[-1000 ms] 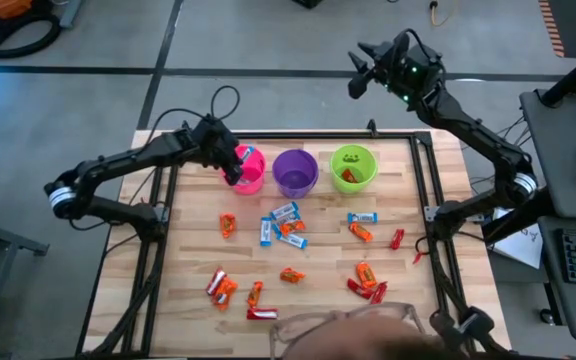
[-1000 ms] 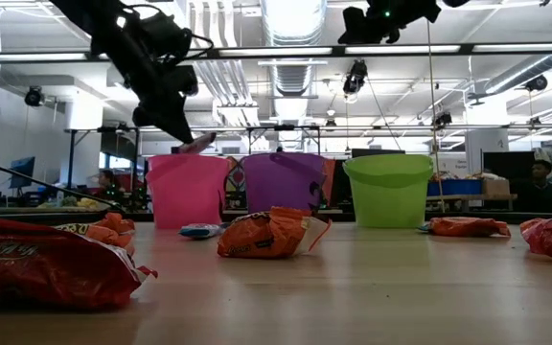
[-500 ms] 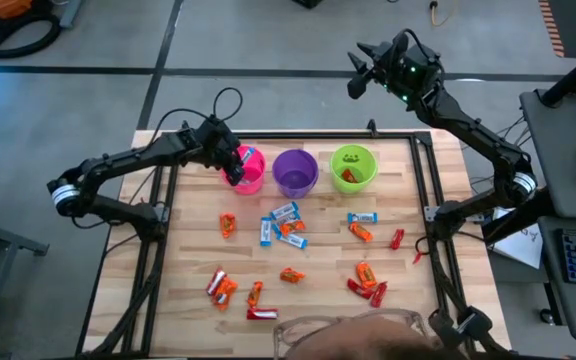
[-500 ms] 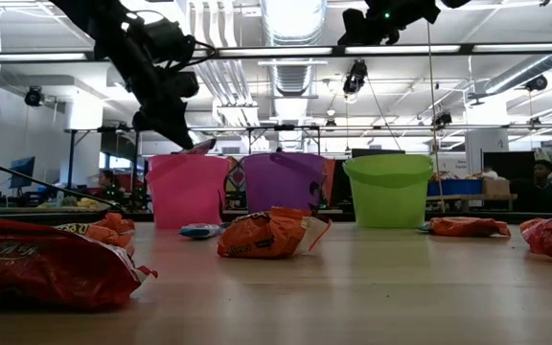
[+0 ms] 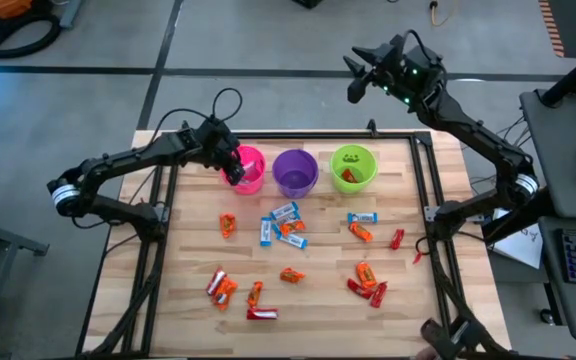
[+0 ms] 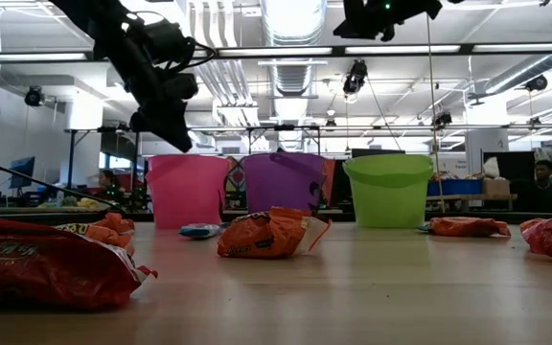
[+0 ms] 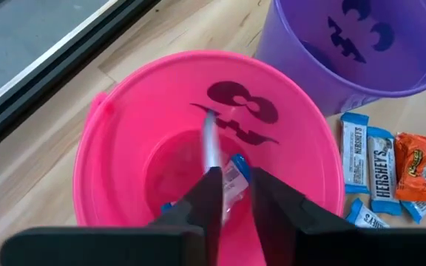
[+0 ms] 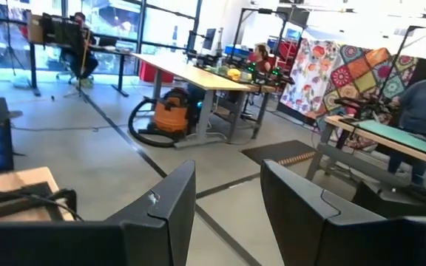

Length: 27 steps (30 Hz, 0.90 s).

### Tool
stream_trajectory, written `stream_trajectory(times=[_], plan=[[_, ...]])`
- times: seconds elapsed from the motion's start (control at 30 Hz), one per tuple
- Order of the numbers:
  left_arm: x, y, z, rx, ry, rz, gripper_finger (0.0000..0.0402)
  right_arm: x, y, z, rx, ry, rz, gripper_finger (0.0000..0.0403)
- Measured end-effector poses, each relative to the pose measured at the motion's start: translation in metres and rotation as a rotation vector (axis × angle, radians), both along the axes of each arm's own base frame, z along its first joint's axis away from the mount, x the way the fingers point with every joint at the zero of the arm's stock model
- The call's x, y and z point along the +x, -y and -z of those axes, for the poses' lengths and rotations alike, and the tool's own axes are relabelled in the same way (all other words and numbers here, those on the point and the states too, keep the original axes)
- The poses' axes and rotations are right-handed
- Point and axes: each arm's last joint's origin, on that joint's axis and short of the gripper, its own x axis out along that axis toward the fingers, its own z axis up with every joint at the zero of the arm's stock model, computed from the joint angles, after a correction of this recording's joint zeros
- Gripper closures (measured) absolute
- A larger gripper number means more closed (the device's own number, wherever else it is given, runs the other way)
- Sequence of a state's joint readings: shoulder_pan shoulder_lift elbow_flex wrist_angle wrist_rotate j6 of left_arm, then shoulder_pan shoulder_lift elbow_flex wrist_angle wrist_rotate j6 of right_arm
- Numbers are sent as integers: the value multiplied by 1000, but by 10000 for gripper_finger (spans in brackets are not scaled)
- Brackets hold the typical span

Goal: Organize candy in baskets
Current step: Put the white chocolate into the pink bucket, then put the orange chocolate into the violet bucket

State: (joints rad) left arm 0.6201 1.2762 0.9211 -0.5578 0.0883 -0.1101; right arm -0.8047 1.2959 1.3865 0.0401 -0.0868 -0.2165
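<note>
My left gripper point(image 5: 234, 174) point(image 6: 178, 144) point(image 7: 231, 177) hangs open just above the pink bucket point(image 5: 249, 168) point(image 6: 187, 190) point(image 7: 124, 111). A blue-and-white candy point(image 7: 237, 168) lies inside that bucket, below the fingers and leaning on its wall. The purple bucket point(image 5: 295, 172) point(image 6: 284, 182) and the lime green bucket point(image 5: 353, 167) point(image 6: 388, 190), which holds orange candy, stand to the right along the far edge. Many wrapped candies point(image 5: 283, 225) lie scattered on the table. My right gripper point(image 5: 358, 75) point(image 8: 228, 199) waits open, raised high beyond the far edge.
Orange, red and blue-and-white candies cover the table's middle and near half, with a red one point(image 6: 46, 268) and an orange one point(image 6: 271, 233) close to the low camera. Black frame rails point(image 5: 420, 190) run along the table's sides. People sit in the room behind.
My left gripper held a blue-and-white candy at its fingertips over the pink bucket's rim; the candy has left the fingers and dropped into the bucket. The gripper has stayed over the bucket. A person's head at the near edge has drawn back out of the high view.
</note>
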Motion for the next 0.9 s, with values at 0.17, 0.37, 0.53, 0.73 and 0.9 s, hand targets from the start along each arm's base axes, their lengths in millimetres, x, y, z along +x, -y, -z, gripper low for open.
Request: stream_trajectory(times=[0.17,0.37,0.53,0.73,0.9], plan=[[0,0,-1,-3,6,-6,303,3,-4,-1,56,48,-21,257],[-3,2,-24,45,55,18,286,15,-20,-2,142,109,-165,257],[-13,12,-57,107,181,84,285,33,-48,-10,205,120,-280,257],[-35,32,-87,127,353,119,294,46,-82,-12,374,2,-354,257],[-46,44,-96,90,426,80,299,56,-114,1,536,-123,-427,257]])
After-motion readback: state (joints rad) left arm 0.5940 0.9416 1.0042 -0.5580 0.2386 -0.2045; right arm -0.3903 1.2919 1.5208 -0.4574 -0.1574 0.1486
